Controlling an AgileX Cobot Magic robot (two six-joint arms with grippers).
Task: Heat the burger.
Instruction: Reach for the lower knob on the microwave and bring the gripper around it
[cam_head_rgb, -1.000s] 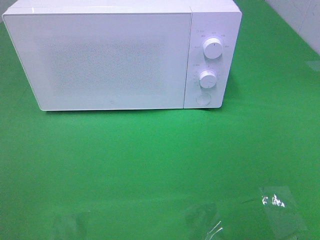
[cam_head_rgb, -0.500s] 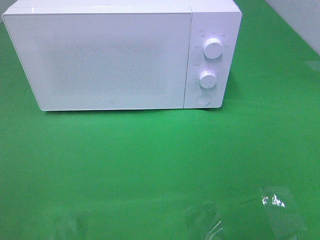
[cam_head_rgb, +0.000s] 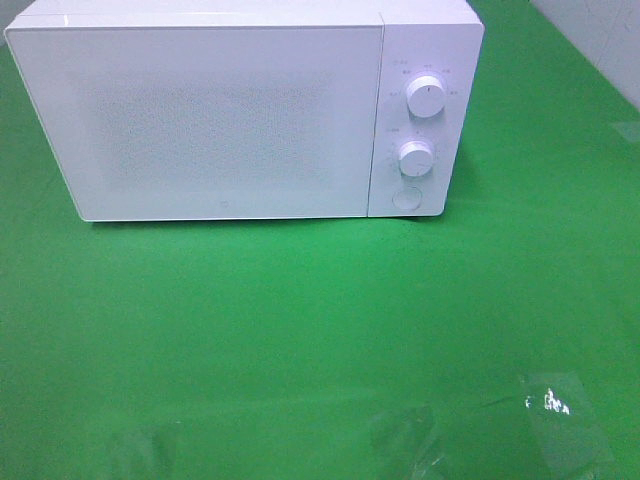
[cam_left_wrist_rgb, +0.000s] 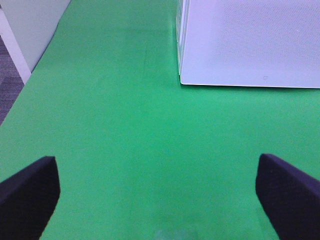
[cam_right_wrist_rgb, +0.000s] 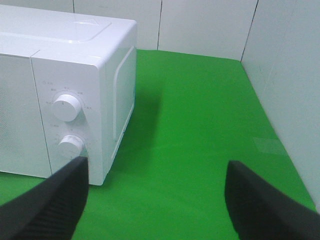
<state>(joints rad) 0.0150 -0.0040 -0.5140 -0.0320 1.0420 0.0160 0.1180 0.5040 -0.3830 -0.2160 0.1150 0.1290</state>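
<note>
Gaping, left hand (cam_left_wrist_rgb: 157, 182) and right hand (cam_right_wrist_rgb: 156, 172) face microwave (cam_head_rgb: 220, 120).

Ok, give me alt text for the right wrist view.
A white microwave, door shut, with two round knobs on its front, stands on a green table with white walls behind. The two dark fingers of the right hand are spread open with nothing between them; no burger is visible.

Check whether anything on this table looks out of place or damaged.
The microwave sits upright with its door shut. Only oddity: shiny, wrinkled clear patches, like tape or film, on the green cloth along its near edge.
</note>
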